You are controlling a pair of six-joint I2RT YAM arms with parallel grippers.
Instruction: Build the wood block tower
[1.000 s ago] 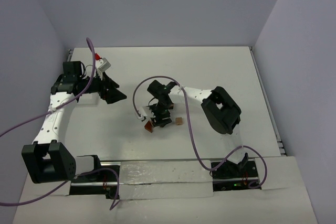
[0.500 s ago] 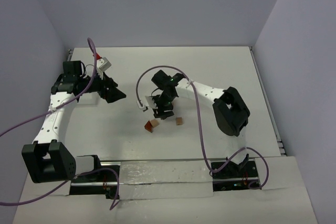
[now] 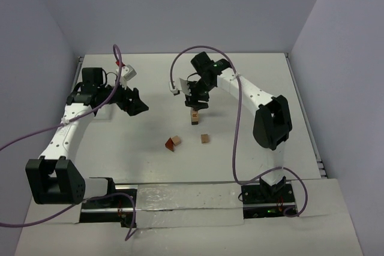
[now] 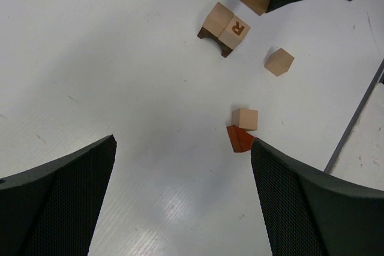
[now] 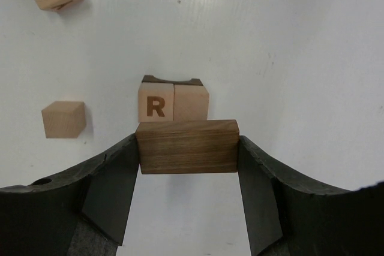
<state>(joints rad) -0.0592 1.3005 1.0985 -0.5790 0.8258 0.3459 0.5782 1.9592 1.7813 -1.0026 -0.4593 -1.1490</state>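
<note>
Where the arms stand: both bases at six o'clock of the white table point(image 3: 120, 148), the left arm reaching toward ten o'clock, the right arm bending round from four o'clock to the middle.
Left tool point(image 3: 139, 101): on the nine o'clock side, well apart from the blocks, jaws spread wide over bare table, its two black fingers point(image 4: 60, 202) far apart in its own camera.
Wedge point(image 3: 171, 145): red-brown, lying on the table at seven o'clock from the stack.
Small cube point(image 4: 245, 119): light tan, touching the wedge's edge.
Stack point(image 3: 194, 116): just toward twelve o'clock of the table's middle, made of a lettered cube point(image 5: 155, 106) marked R and a plain cube point(image 5: 191, 103) side by side and touching, both resting on a dark arch point(image 5: 171, 80).
Right tool point(image 3: 197, 101): right at the stack's twelve o'clock side, jaws clamped on the short ends of a dark slab point(image 5: 187, 146).
Dark slab: held level, its long side running along the pair of cubes. The left wrist view shows a sliver of table between slab and stack.
Lone cube point(image 3: 205, 139): light tan, at five o'clock from the stack, apart from everything else.
</note>
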